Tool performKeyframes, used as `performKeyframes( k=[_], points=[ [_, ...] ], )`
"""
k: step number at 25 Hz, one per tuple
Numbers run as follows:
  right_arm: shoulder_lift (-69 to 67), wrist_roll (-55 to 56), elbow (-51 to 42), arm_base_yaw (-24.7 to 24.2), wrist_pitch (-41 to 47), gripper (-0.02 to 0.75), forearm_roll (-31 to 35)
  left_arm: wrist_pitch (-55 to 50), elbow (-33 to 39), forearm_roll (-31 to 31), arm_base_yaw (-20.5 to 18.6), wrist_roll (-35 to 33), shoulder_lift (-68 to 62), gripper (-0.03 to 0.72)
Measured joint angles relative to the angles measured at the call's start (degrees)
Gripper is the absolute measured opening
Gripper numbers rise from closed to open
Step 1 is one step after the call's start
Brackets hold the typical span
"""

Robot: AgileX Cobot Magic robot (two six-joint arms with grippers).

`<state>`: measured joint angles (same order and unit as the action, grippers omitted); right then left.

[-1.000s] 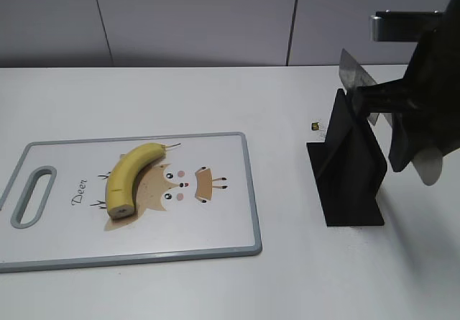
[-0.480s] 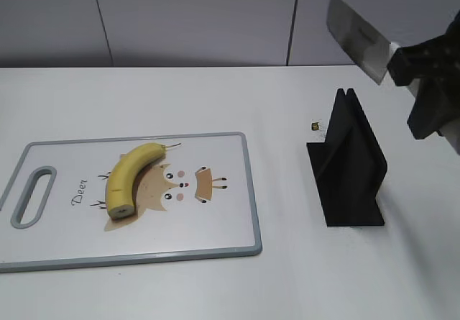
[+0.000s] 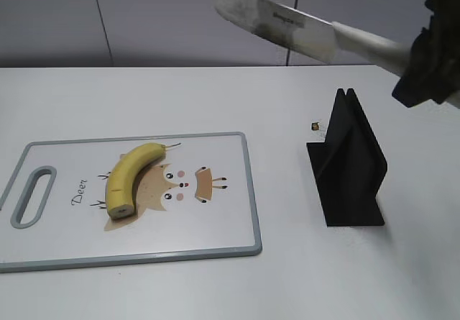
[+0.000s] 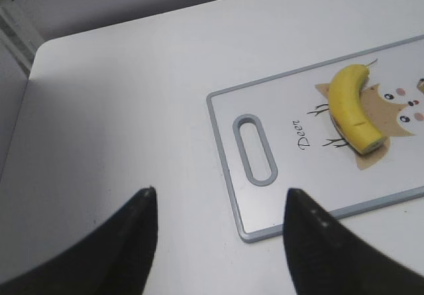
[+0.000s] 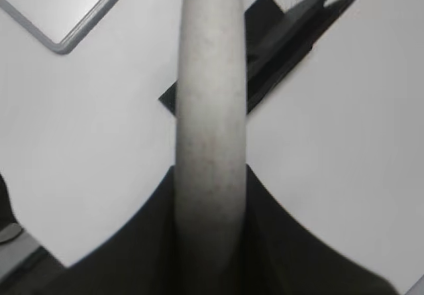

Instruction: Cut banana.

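Observation:
The yellow banana (image 3: 132, 177) lies curved on the white cutting board (image 3: 223, 219) with a deer drawing; it also shows in the left wrist view (image 4: 352, 108). My right gripper (image 3: 420, 65) is shut on the pale handle of a cleaver knife (image 3: 277, 21) and holds it high, with the blade pointing left over the table, far above and to the right of the banana. In the right wrist view the handle (image 5: 211, 109) runs between the jaws (image 5: 211, 195). My left gripper (image 4: 218, 199) is open and empty, above the table left of the board's handle slot (image 4: 255, 149).
A black knife stand (image 3: 348, 169) stands to the right of the board, empty; it also shows in the right wrist view (image 5: 285, 36). A small dark object (image 3: 315, 126) lies on the white table behind it. A grey wall runs along the back.
My right gripper has lifted the knife out of the black stand, raised it and swung the blade to the left. The banana and the board have not moved.

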<state>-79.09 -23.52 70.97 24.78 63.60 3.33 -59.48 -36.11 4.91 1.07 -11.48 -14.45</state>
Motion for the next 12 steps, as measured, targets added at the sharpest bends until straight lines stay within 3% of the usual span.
performKeyframes(
  k=[4,8,12],
  points=[
    [-3.21,-15.44,0.97,0.0,-1.94,0.16,1.97,2.24,-5.86,2.9,0.0,-10.23,-12.12,0.587],
    [-8.55,-32.28,4.1,0.0,0.09,0.16,5.19,0.38,-11.85,7.96,0.0,-26.14,-25.06,0.587],
    [-14.5,-40.92,9.73,0.0,1.53,0.16,8.09,-3.5,-18.28,11.16,0.0,-41.12,-37.03,0.587]
  ],
)
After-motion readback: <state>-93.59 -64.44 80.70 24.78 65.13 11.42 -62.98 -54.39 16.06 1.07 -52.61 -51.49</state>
